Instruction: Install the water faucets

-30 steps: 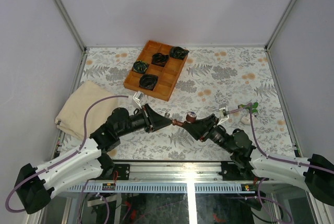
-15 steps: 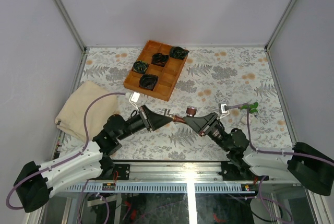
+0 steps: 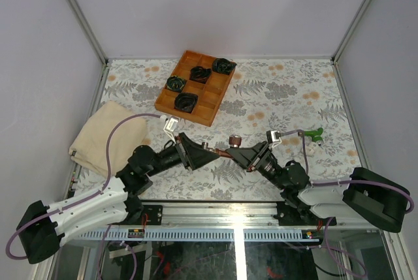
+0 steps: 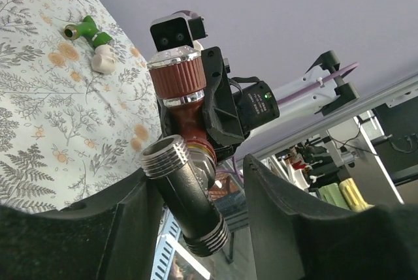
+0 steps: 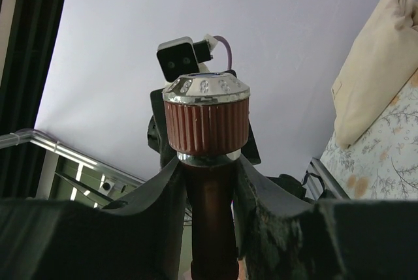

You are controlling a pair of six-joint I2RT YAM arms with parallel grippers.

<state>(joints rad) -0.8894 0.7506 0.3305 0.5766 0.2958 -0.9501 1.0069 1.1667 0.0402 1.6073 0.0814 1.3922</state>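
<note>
The dark red-brown water faucet (image 3: 234, 141) hangs above the table's middle, and my right gripper (image 3: 240, 153) is shut on its stem. In the right wrist view its ribbed knob (image 5: 206, 120) stands just above the right gripper (image 5: 208, 179). In the left wrist view a dark pipe section with silvery threaded ends (image 4: 184, 195) juts from the faucet (image 4: 176, 77). It lies between the jaws of my left gripper (image 4: 196, 182), which are open, with a gap on the right side. The green water faucet (image 3: 313, 134) lies on the table at the right.
A small white piece (image 3: 309, 150) sits beside the green faucet; both show in the left wrist view, the faucet (image 4: 85, 30) and the piece (image 4: 103, 62). A wooden tray (image 3: 219, 97) with black-and-green coiled bundles (image 3: 185, 102) stands at the back. A beige cloth (image 3: 104, 135) lies at the left.
My left jaws have parted from the dark pipe they were shut on. The right arm has risen slightly and turned, carrying the red-brown faucet with it.
</note>
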